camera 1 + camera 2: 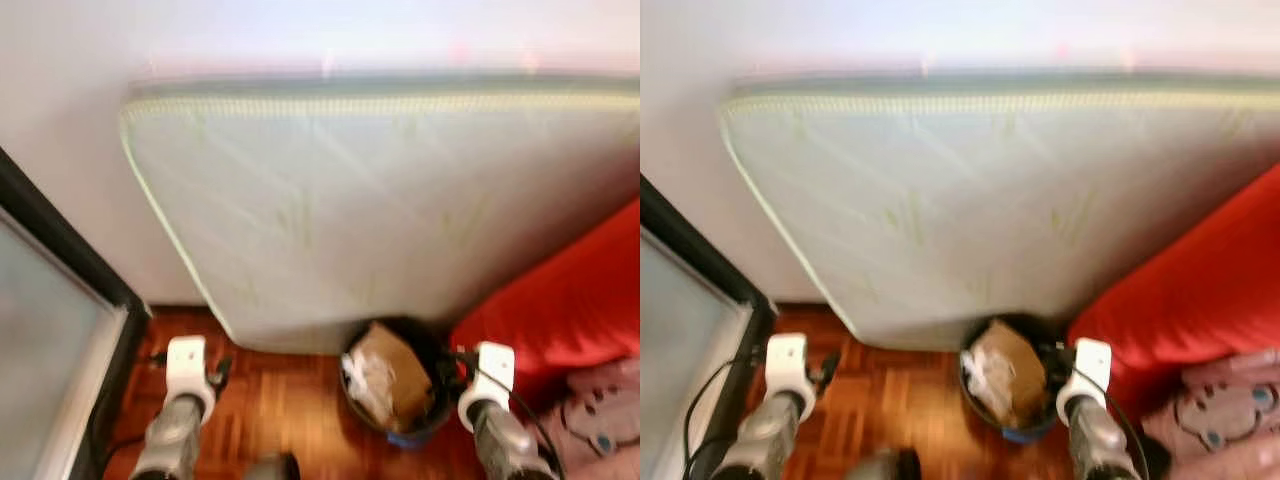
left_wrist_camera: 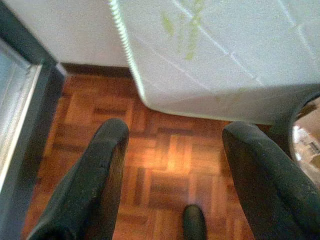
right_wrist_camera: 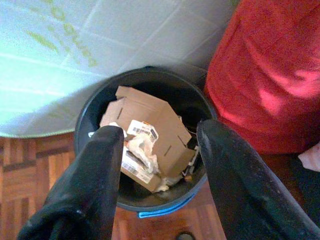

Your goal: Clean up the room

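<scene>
A black waste bin (image 3: 145,210) stands on the parquet floor (image 2: 165,165), touching the lower edge of a white quilted mattress (image 1: 380,210) that leans on its long side against the pale wall (image 1: 70,50). The bin holds a folded brown cardboard box (image 3: 150,130), crumpled white paper (image 3: 142,150) and labelled packaging with barcodes. A blue piece (image 3: 160,212) shows at the bin's near rim.

The right gripper (image 3: 160,150) hangs directly above the bin opening; its jaws are spread apart and hold nothing. The left gripper (image 2: 170,165) hangs over bare parquet, beside the mattress corner and apart from the bin; its jaws are likewise spread and hold nothing.

A red sofa (image 1: 570,300) stands just beside the bin on the robot's right, touching the mattress. A pink cloth item with a printed cartoon face lies on the sofa's near part. On the robot's left, a dark-framed glass panel (image 1: 45,340) runs along the wall.
</scene>
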Robot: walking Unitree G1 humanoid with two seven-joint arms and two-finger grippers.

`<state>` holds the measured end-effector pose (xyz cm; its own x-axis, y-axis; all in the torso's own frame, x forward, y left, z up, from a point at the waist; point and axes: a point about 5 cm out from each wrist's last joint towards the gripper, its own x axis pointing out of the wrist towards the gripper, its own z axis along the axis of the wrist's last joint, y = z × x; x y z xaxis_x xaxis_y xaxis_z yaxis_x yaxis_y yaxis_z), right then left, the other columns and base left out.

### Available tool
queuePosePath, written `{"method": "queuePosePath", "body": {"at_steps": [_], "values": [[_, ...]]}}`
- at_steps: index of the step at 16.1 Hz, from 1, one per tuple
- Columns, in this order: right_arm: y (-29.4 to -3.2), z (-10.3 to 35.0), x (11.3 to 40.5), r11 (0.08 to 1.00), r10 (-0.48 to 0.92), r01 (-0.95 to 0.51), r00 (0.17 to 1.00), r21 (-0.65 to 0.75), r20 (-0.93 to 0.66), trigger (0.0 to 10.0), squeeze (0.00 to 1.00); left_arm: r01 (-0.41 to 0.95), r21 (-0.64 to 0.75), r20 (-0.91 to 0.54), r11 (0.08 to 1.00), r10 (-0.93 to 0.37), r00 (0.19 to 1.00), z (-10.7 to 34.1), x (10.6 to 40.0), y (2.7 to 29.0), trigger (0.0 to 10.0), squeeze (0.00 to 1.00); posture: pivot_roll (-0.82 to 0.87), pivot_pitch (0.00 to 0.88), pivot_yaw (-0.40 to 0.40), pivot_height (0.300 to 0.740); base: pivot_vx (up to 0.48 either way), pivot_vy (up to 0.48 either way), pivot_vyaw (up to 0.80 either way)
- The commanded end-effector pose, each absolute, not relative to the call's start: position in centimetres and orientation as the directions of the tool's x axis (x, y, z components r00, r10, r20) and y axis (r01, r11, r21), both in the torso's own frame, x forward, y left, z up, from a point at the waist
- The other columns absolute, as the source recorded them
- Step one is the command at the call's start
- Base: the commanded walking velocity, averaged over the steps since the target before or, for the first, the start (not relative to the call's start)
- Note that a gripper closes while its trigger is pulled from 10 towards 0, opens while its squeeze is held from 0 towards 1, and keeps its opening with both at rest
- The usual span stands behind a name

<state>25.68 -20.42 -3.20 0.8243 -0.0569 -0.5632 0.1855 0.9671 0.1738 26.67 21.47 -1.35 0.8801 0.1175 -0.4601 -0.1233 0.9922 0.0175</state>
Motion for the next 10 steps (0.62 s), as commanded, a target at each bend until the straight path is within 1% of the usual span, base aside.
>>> {"method": "queuePosePath", "body": {"at_steps": [1,2,5,6,8,10], "values": [[-20.7,-4.3,24.3,0.956,-0.075,0.232,0.787,0.181,-0.613,10.0,0.0,-0.133,0.037,-0.53,0.99,0.132,0.838,-2.6,25.5,21.7,10.0,0.0,0.1,0.02,0.017,0.74,0.0,0.0,0.0],[-20.8,-5.4,22.8,0.948,-0.083,0.264,0.741,0.176,-0.666,10.0,0.0,-0.157,0.054,-0.607,0.986,0.158,0.779,-3.9,24.2,22.2,10.0,0.0,0.11,0.0,0.012,0.74,0.0,0.0,0.0],[-20.9,-6.5,21.1,0.959,-0.09,0.256,0.689,0.125,-0.719,10.0,0.0,-0.182,0.058,-0.646,0.982,0.176,0.743,-4.5,23.3,22.4,10.0,0.0,0.1,0.0,0.009,0.74,0.0,0.0,0.0],[-21.0,-7.0,20.2,0.967,-0.087,0.236,0.664,0.098,-0.743,10.0,0.0,-0.182,0.058,-0.672,0.982,0.173,0.72,-5.1,22.6,22.4,10.0,0.0,0.09,0.0,0.009,0.74,0.0,0.0,0.0],[-20.9,-7.4,19.4,0.967,-0.084,0.235,0.662,0.099,-0.745,10.0,0.0,-0.164,0.056,-0.71,0.985,0.155,0.687,-6.0,21.4,21.9,10.0,0.0,0.07,0.0,0.014,0.74,0.0,0.0,0.0],[-21.0,-7.6,19.0,0.966,-0.088,0.241,0.655,0.098,-0.751,10.0,0.0,-0.18,0.053,-0.719,0.982,0.162,0.675,-6.3,21.0,21.8,10.0,0.0,0.07,0.003,0.01,0.74,0.0,0.0,0.0]]}}
